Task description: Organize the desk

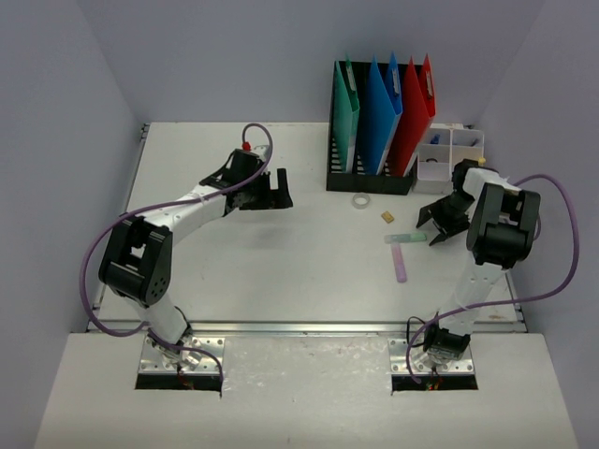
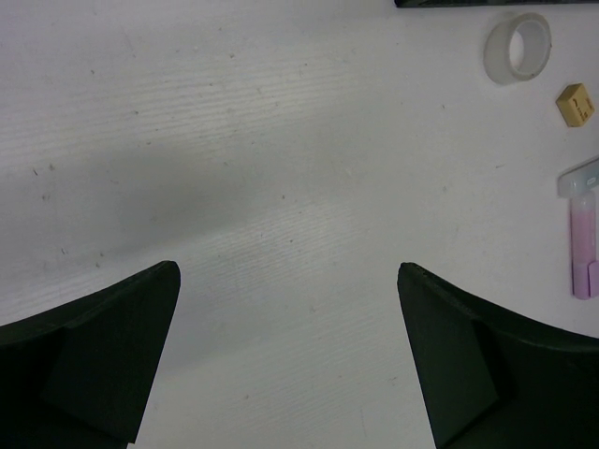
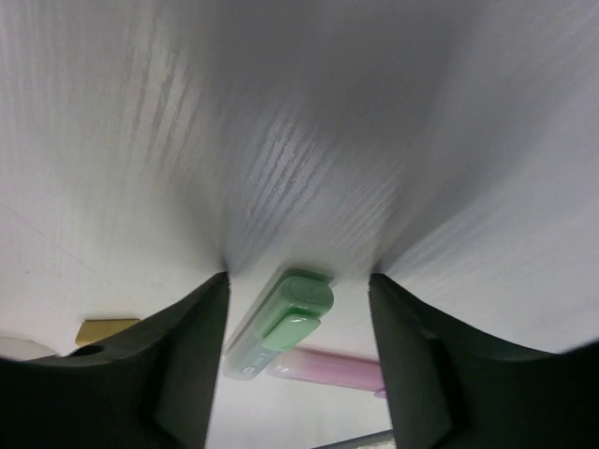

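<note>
Right pincer (image 3: pixel 299 281) is set open astride green highlighter (image 3: pixel 281 323); by skewed closure it could be flicked against pink highlighter (image 3: pixel 328 367) alongside.

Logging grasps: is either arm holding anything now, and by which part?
Nothing held. The right fingers straddle the green highlighter near its cap without touching; left fingers open, empty.

surface (image 1: pixel 281 262): white, with fine ribbed lines and a few dark specks; metal strip along its front edge, silver.
file holder (image 1: pixel 370 180): black.
folders (image 1: pixel 376 117): green, blue and red.
tape roll (image 2: pixel 518 47): translucent, whitish.
small block (image 2: pixel 576 103): tan.
capped pen (image 3: pixel 281 323): pale green body, deeper green cap.
second pen (image 3: pixel 328 368): pink.
left tool (image 2: pixel 288 271), right tool (image 3: pixel 299 277): black.
arms (image 1: pixel 187 213): white links, black joints.
cables (image 1: pixel 94 253): purple.
</note>
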Motion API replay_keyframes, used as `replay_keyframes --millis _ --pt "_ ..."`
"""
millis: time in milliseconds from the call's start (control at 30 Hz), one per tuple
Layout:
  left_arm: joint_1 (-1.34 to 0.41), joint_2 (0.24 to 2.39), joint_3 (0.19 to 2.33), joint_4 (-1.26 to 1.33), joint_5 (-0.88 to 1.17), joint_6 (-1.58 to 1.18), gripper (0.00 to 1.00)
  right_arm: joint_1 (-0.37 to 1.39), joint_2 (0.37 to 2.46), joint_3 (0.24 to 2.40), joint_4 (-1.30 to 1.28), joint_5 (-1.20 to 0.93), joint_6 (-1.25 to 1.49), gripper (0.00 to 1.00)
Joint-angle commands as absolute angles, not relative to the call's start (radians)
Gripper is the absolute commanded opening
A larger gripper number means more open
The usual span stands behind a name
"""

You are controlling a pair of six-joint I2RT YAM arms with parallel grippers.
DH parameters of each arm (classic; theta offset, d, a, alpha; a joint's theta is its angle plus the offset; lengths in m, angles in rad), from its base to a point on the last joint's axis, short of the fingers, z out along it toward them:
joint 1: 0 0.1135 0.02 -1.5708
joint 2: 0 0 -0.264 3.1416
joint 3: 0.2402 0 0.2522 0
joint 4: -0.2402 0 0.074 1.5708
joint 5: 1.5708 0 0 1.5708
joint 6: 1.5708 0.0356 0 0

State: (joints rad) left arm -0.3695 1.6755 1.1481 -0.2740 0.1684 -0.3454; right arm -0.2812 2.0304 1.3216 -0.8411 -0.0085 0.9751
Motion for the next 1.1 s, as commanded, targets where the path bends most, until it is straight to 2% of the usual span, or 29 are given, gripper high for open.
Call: replay_keyframes --millis 0,367,533,667,733,1067 --pt "-0.355 1.690 1.189 -0.247 0.172 -0.343 1.00 -0.298 2.008 1.344 -0.874 -0.063 1.030 0.66" --pt "-0.355 1.684 1.178 -0.245 0.174 -0.349 1.00 -0.284 1.998 1.293 -0.864 -0.078 1.072 0.63" --pt "-0.351 1.684 1.181 -0.247 0.175 -0.351 1.00 -0.263 2.020 1.298 -0.854 -0.068 1.072 0.55" --pt "-0.346 1.681 1.176 -0.247 0.175 -0.353 1.00 -0.259 2.035 1.314 -0.857 -0.050 1.081 0.41" --pt "-0.343 1.680 1.173 -0.247 0.178 -0.356 1.00 -0.260 2.041 1.327 -0.857 -0.048 1.091 0.30" --pt "-0.342 1.689 1.183 -0.249 0.184 -0.359 1.00 -0.269 2.021 1.414 -0.829 -0.112 1.114 0.00"
